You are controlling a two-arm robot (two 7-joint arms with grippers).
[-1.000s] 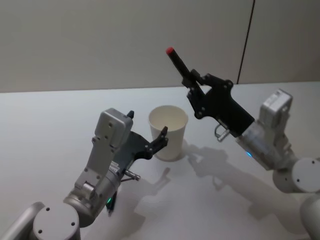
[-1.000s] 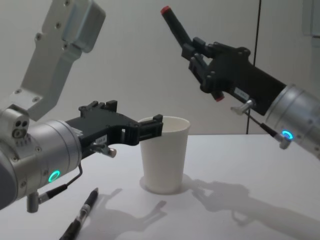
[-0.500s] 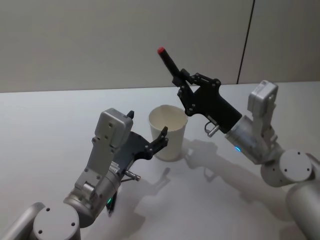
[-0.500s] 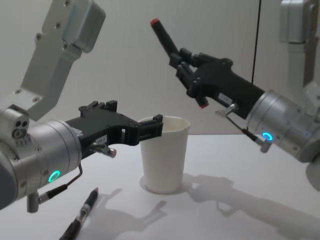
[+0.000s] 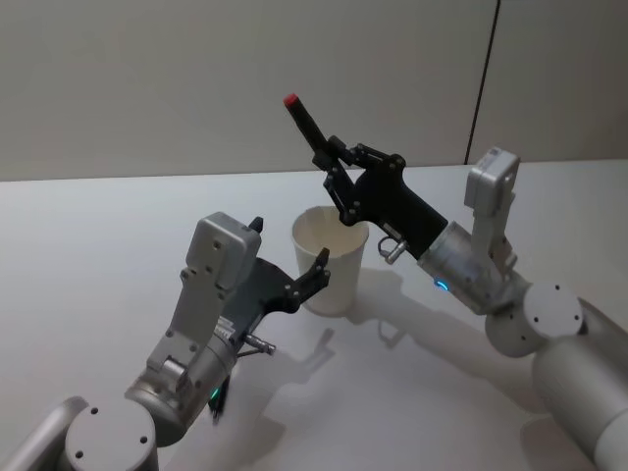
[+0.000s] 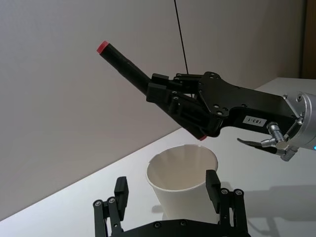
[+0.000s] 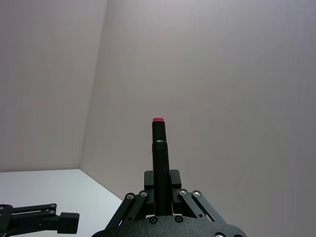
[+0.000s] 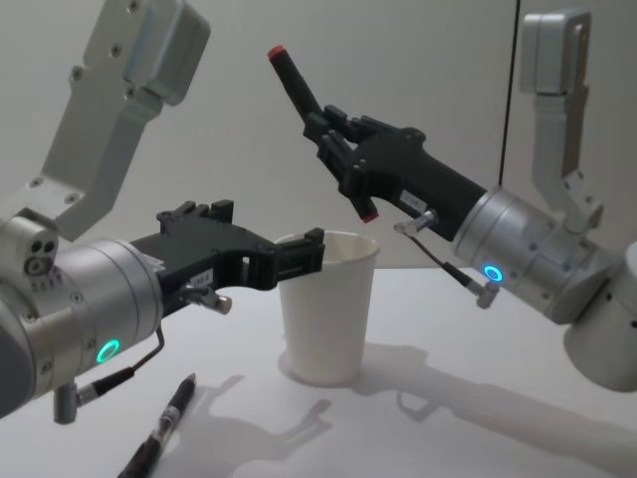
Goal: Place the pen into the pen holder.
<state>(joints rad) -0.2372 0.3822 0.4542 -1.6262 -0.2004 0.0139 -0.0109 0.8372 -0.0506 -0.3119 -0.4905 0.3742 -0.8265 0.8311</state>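
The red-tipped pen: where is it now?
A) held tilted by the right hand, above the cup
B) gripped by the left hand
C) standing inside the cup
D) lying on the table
A: the right hand grips the pen at a tilt, its lower tip just above the rim of the cup.

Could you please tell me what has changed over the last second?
The right tool, shut on the pen, swung to the robot's left and slightly down, so the pen's lower end is now just above the rim of the cup. The left tool stayed open around the cup; the cup and the second pen did not move.
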